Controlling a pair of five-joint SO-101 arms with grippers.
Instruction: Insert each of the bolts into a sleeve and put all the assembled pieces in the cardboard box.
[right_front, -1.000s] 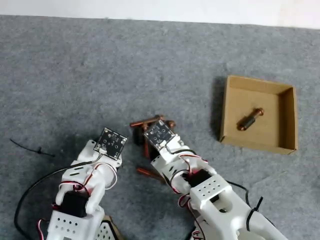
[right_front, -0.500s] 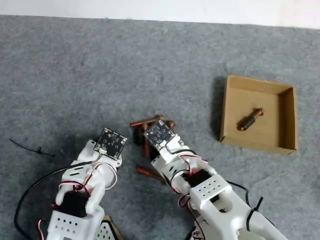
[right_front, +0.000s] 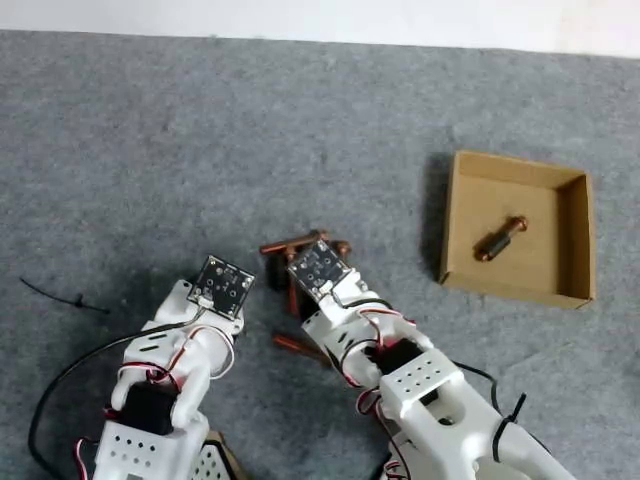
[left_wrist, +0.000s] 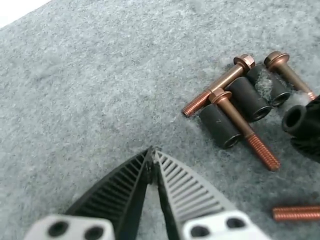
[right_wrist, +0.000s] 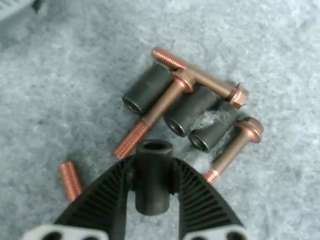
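My right gripper (right_wrist: 153, 161) is shut on a black sleeve (right_wrist: 152, 192), held upright just above the grey mat. Right beyond it lies a cluster of three copper bolts (right_wrist: 200, 75) and three black sleeves (right_wrist: 190, 110), some of them touching or crossing. A single bolt (right_wrist: 70, 180) lies apart, beside the gripper. My left gripper (left_wrist: 152, 160) is shut on nothing, low over bare mat, with the same cluster (left_wrist: 235, 107) off to one side. In the high view the cluster (right_front: 300, 245) pokes out from under the right arm's wrist (right_front: 318, 268).
The cardboard box (right_front: 470, 215) sits on the right of the mat with one assembled bolt and sleeve (right_front: 500, 238) inside. A loose bolt (right_front: 295, 345) lies between the two arms. A black cable tie (right_front: 60, 297) lies at the far left.
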